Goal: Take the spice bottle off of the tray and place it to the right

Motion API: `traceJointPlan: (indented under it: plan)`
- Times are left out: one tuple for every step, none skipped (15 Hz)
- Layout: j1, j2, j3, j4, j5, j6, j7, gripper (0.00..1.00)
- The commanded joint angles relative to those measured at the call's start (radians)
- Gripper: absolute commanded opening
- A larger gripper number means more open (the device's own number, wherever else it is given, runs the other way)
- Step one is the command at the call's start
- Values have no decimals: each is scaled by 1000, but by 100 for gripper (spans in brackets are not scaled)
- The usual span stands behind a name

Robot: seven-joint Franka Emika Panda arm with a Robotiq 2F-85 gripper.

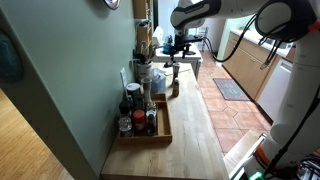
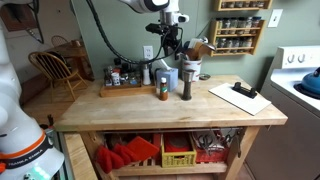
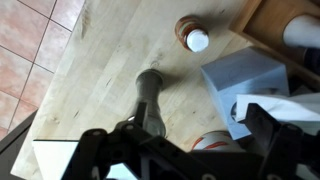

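The spice bottle [image 2: 163,89], brown with a white cap, stands upright on the wooden table just right of the tray [image 2: 118,90]. It also shows in the wrist view [image 3: 192,34], beside the tray's corner [image 3: 262,28], and in an exterior view [image 1: 175,85]. The long brown wooden tray [image 1: 163,128] holds several bottles and jars. My gripper [image 2: 171,42] hangs well above the table, over the bottle and the grinder. Its jaws [image 3: 182,138] are open and empty.
A tall grey pepper grinder [image 2: 186,84] [image 3: 150,95] stands right of the spice bottle. White and steel containers [image 2: 192,68] sit behind it. A clipboard with paper [image 2: 240,96] lies at the table's right end. A spice rack [image 2: 241,25] hangs on the wall.
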Motion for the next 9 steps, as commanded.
traceJointPlan:
  plan:
    - [20, -152, 38, -142, -32, -63, -125, 100]
    - [29, -180, 50, -160, -38, -85, -156, 100]
    - [37, -202, 62, -178, -40, -103, -189, 100]
    - [48, -215, 72, -191, -54, -123, -212, 100]
    - [58, -232, 83, -205, -62, -139, -240, 100]
    - [69, -243, 95, -221, -73, -157, -262, 100]
    - [56, -189, 81, -145, -43, -142, -210, 100]
    - [65, -203, 90, -162, -49, -152, -223, 100]
    - [71, -212, 96, -174, -53, -154, -229, 100]
